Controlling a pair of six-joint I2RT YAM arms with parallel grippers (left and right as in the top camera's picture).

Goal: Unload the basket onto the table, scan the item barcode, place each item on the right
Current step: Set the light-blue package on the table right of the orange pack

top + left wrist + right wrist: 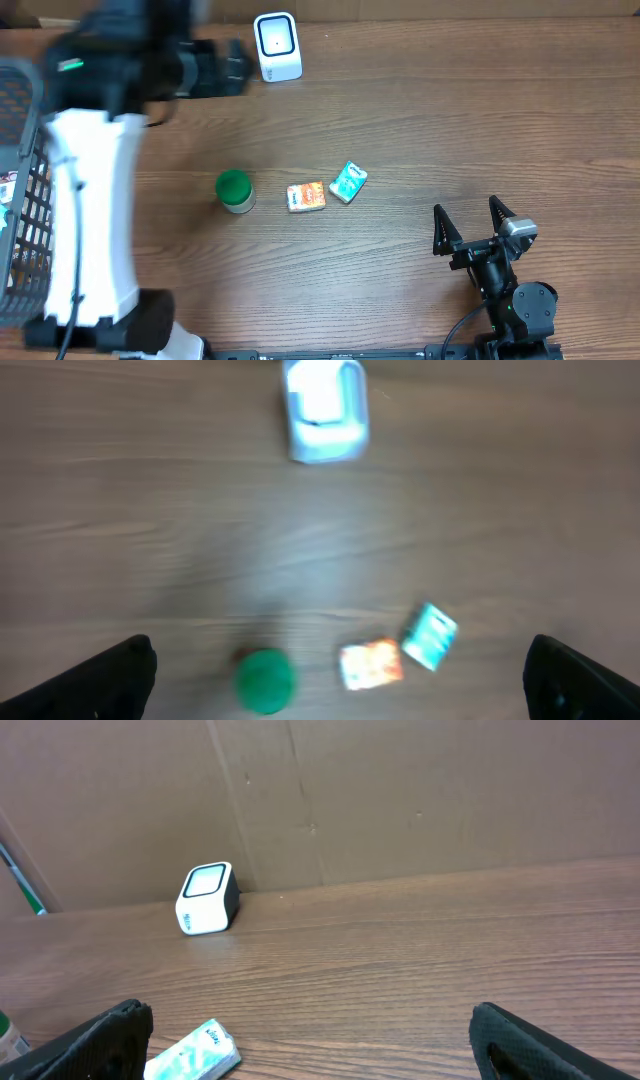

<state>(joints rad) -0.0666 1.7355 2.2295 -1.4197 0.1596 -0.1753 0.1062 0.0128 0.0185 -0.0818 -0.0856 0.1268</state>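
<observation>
While both pairs of fingers stand wide apart and empty, the right gripper (465,208) sits lower right in the overhead view, the blurred left gripper (238,68) upper left, near the white barcode scanner (277,46). Mid-frame on the wooden table (450,120) sit a green-lidded jar (235,190), an orange packet (306,196) and a teal packet (348,182), the two packets just beside each other.

From overhead the left arm (95,200) is a blur from 8 to 11 o'clock, with the left claw (220,70) only a dark smear, hiding the counter (420,130) beneath. The basket (28,200) at 9 o'clock is cut by the edge. The left wrist view is smeared throughout: scanner (324,410), green tub (265,680), orange packet (371,664) and teal packet (430,636) show no readable print. The right wrist view cuts the teal packet off at 7 o'clock.
</observation>
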